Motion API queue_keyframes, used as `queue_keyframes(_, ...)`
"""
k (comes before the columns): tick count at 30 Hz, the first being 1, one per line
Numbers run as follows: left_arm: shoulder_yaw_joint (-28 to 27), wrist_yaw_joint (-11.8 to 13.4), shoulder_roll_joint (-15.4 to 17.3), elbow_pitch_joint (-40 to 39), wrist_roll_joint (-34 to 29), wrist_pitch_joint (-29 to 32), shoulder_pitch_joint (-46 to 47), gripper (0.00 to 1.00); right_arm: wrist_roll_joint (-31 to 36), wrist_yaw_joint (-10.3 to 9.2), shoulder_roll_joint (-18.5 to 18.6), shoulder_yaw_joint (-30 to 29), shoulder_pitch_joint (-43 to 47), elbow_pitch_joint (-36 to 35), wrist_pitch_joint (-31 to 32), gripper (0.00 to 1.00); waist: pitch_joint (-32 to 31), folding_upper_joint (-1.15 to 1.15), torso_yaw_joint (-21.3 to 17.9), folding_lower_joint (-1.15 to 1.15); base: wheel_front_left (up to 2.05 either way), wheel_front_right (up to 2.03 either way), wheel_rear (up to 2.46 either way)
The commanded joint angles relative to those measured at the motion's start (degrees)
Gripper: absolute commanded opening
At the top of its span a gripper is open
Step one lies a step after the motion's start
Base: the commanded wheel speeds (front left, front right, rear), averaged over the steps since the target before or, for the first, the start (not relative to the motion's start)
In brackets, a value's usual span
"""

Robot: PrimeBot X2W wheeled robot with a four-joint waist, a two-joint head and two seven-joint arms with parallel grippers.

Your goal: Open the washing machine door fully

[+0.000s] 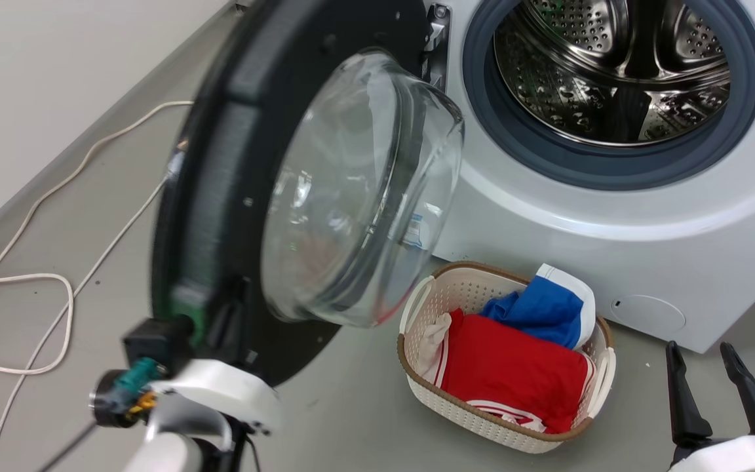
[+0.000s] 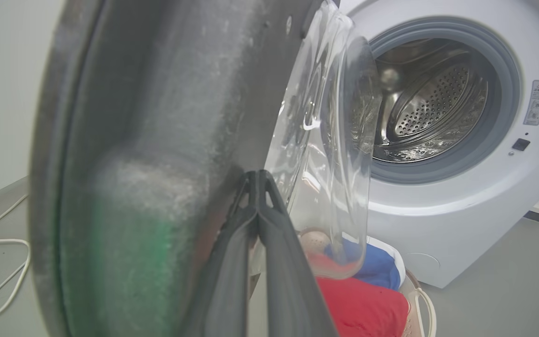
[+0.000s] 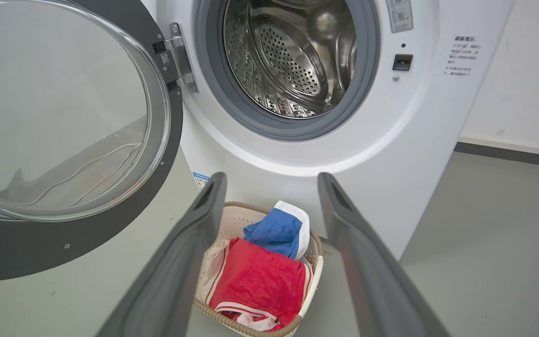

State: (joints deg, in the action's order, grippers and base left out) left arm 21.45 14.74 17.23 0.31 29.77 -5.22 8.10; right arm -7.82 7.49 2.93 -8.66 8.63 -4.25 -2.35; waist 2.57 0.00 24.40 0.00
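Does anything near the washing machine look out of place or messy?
Nothing damaged. A white cable lies in loose loops on the floor left of the washing machine door, and a blue garment pokes above the laundry basket rim.

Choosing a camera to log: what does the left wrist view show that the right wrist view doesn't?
Left wrist view: the shut left gripper, tips at the inner face of the large round glossy black washing machine door. Right wrist view: the open right gripper and the door's metal hinge. Both: that door's clear glass bowl, the perforated steel drum, the white plastic basket of red and blue clothes.
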Motion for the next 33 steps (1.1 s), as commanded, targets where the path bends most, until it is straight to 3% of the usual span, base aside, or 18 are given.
queue_keyframes(1,-1.57,0.0,0.66,0.68,0.85,-0.68,1.22,0.0,0.44,0.01,-0.06,0.09,-1.1,-0.35,0.24,1.0,0.35,0.0,-0.25,0.0,0.0,0.0,0.0)
queue_keyframes(20,-14.35,-5.44,6.31,21.89,8.62,-7.26,13.38,0.0,0.05,0.01,2.31,0.08,-4.21,-2.24,2.6,1.0,6.65,0.0,-5.51,0.0,0.0,0.0,0.0)
queue_keyframes(33,-16.75,-7.76,5.9,31.42,8.47,-9.61,17.32,0.0,-0.31,0.01,2.73,0.21,-5.65,-1.56,1.94,1.0,7.48,0.0,-6.29,0.0,0.0,0.0,0.0)
